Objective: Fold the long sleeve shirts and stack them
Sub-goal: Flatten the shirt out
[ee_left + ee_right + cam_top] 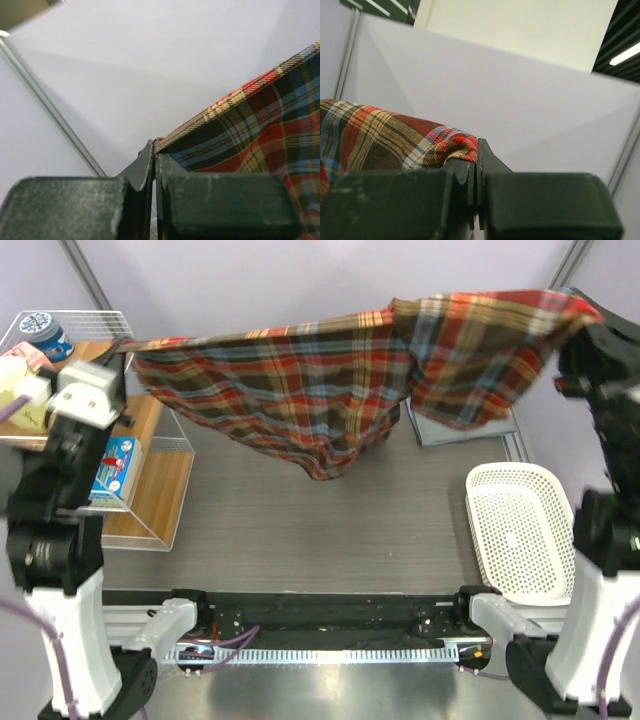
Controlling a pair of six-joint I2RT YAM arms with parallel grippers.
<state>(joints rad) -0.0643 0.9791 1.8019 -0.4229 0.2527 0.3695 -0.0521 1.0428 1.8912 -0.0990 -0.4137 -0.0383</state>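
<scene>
**A:** How do the claws stand?

**B:** The left claw [154,150] is pressed together on the plaid shirt's [330,380] edge, and the right claw [476,150] is clamped on a bunched fold of it. The shirt hangs stretched between them, sagging mid-span.

**A:** Containers?

**B:** A white mesh basket [515,530] sits on the worktop [300,530] below the right claw. Beside the left claw, a wire basket [100,312] holds a blue-lidded tub [42,332]. The grey-blue shirt [460,430] lies flat, nearer the right claw.

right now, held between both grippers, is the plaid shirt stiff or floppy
Likely floppy: the plaid shirt sags in folds between the left gripper and right gripper. Probably light: small edge pinches hold it up. Would likely crumple if released.
</scene>
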